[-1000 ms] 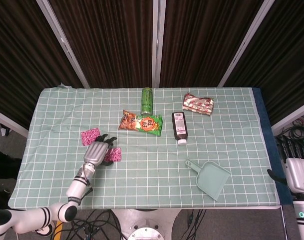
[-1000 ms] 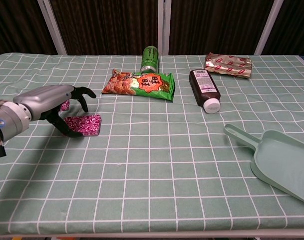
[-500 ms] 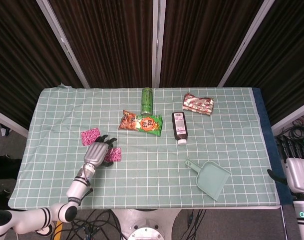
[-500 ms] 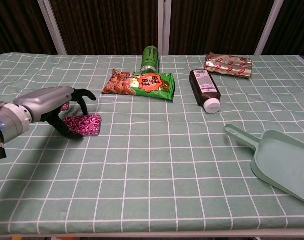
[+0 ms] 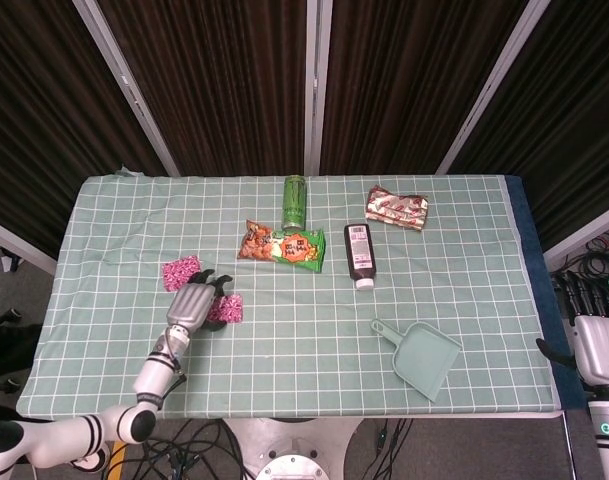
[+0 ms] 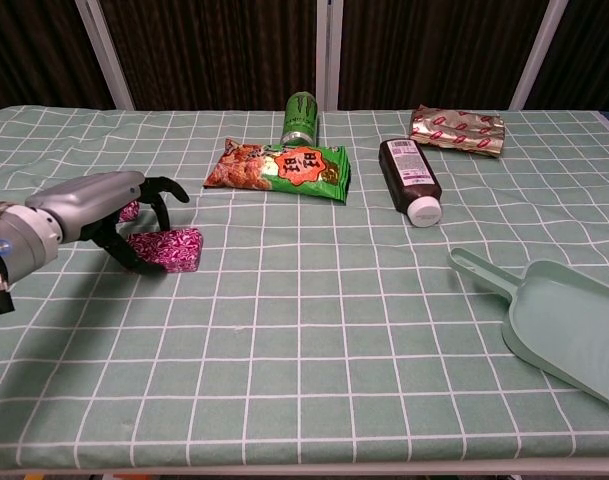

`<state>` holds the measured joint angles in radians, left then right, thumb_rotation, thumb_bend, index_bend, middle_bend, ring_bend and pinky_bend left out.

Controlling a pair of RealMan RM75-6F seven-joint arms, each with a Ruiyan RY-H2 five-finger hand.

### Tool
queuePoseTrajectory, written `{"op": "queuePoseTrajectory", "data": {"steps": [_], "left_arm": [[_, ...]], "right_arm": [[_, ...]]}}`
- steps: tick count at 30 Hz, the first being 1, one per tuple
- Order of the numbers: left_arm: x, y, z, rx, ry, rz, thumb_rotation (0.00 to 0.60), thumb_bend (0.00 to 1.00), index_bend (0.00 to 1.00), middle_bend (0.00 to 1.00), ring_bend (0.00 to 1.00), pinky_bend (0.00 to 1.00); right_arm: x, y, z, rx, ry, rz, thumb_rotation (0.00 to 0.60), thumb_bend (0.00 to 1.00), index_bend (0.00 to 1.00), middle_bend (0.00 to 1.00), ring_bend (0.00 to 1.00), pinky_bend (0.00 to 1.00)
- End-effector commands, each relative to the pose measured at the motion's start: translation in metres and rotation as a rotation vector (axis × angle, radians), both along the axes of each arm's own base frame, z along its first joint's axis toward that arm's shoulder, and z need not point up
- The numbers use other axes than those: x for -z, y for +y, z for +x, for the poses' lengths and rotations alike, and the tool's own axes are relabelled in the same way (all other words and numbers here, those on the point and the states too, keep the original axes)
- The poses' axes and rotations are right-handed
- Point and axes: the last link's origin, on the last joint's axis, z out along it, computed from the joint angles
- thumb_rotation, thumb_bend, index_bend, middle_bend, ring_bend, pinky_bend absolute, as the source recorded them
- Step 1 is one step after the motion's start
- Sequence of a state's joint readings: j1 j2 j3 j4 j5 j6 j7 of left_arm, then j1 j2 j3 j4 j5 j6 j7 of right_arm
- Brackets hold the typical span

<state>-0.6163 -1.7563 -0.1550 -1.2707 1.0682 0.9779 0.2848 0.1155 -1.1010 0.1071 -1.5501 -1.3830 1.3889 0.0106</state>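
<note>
My left hand [image 6: 104, 215] curls over a pink patterned snack packet [image 6: 172, 247] near the worktop's [image 6: 314, 330] left edge; a second pink packet [image 5: 181, 271] lies just behind.

A table [image 5: 104, 330] covered in green checked cloth carried two pink packets [image 5: 181, 271] near its left edge, a can [image 5: 295, 201], snack bag [image 5: 282, 245], brown bottle [image 5: 360, 254], foil packet [image 5: 396, 208] and dustpan [image 5: 420, 359].

The left hand [image 6: 104, 215] looks like smooth grey metal; the pink packet [image 6: 169, 248] under its fingers is shiny plastic, on soft cloth [image 6: 304, 330].
</note>
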Motion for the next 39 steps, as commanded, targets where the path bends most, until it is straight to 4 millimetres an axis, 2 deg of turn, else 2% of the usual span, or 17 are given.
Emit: {"op": "queuePoseTrajectory", "data": {"steps": [1, 16, 23, 27, 33, 39], "left_arm": [[-0.001, 0.001, -0.001, 0.011, 0.015, 0.007, 0.6, 0.19, 0.21, 0.4, 0.1, 0.13], [-0.005, 0.003, 0.001, -0.014, -0.028, 0.018, 0.6, 0.2, 0.24, 0.48, 0.14, 0.14], [-0.014, 0.002, 0.0, -0.016, -0.038, 0.035, 0.6, 0.21, 0.24, 0.5, 0.15, 0.14], [-0.03, -0.004, -0.007, -0.024, -0.031, 0.057, 0.6, 0.21, 0.24, 0.5, 0.16, 0.14], [-0.061, -0.014, -0.029, -0.066, -0.001, 0.107, 0.6, 0.21, 0.24, 0.52, 0.17, 0.14], [-0.085, -0.04, -0.049, -0.119, 0.02, 0.117, 0.6, 0.21, 0.24, 0.53, 0.18, 0.14]], "right_arm": [[0.0, 0.0, 0.0, -0.001, -0.003, 0.0, 0.6, 0.1, 0.0, 0.0, 0.0, 0.0], [-0.001, -0.001, -0.001, 0.009, -0.004, 0.002, 0.6, 0.1, 0.0, 0.0, 0.0, 0.0], [-0.001, -0.001, -0.001, 0.01, -0.005, 0.002, 0.6, 0.1, 0.0, 0.0, 0.0, 0.0], [0.0, -0.002, 0.0, 0.008, -0.006, 0.002, 0.6, 0.1, 0.0, 0.0, 0.0, 0.0], [0.001, -0.003, 0.001, 0.006, -0.004, 0.003, 0.6, 0.1, 0.0, 0.0, 0.0, 0.0], [0.001, -0.003, -0.001, 0.015, -0.009, 0.0, 0.6, 0.1, 0.0, 0.0, 0.0, 0.0]]}}
